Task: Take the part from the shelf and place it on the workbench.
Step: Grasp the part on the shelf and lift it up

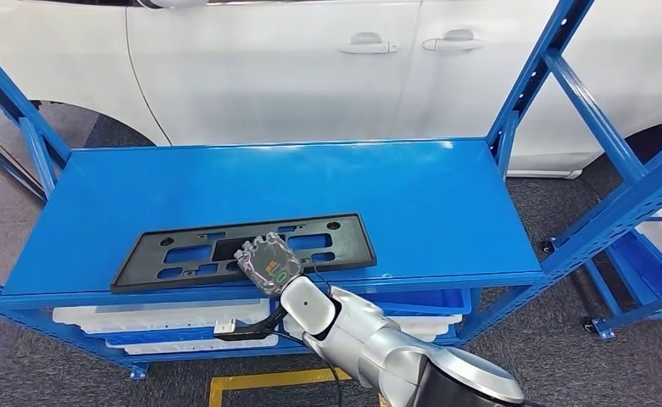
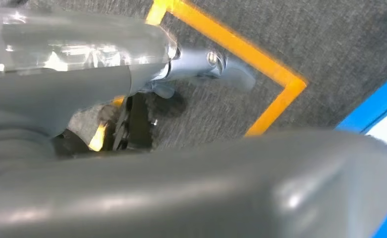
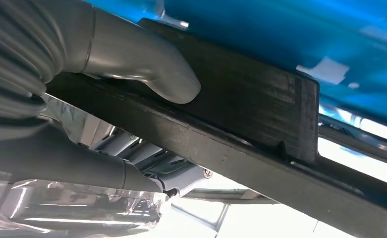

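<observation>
Standing behind the blue shelf [image 1: 446, 203] is a white car [image 1: 310, 59], its door handles just above the far edge of the top board. Blue uprights [image 1: 531, 76] rise at the shelf's corners, with slanted braces on both sides. Under the top board, white trays [image 1: 153, 318] sit on the lower level. On the grey carpet, yellow tape [image 1: 259, 383] marks a line near the robot. Nothing lies on the top board between the hand and the part.

The part [image 1: 183, 254] is a long, flat, black plastic plate with rectangular cut-outs and small round holes, like a number plate holder. It lies flat on the top board, near the front edge, slightly skewed, with its left end closer to the front.

The right hand [image 1: 268, 263] rests on the near long edge of the part, right of its middle. In the right wrist view the grey thumb [image 3: 151, 74] presses on one face of the black plate and darker fingers [image 3: 107, 168] lie on the other side, so the hand grips the part's edge.

The left hand [image 2: 196, 64] hangs over the carpet and yellow tape, holding nothing; its fingers are spread.
</observation>
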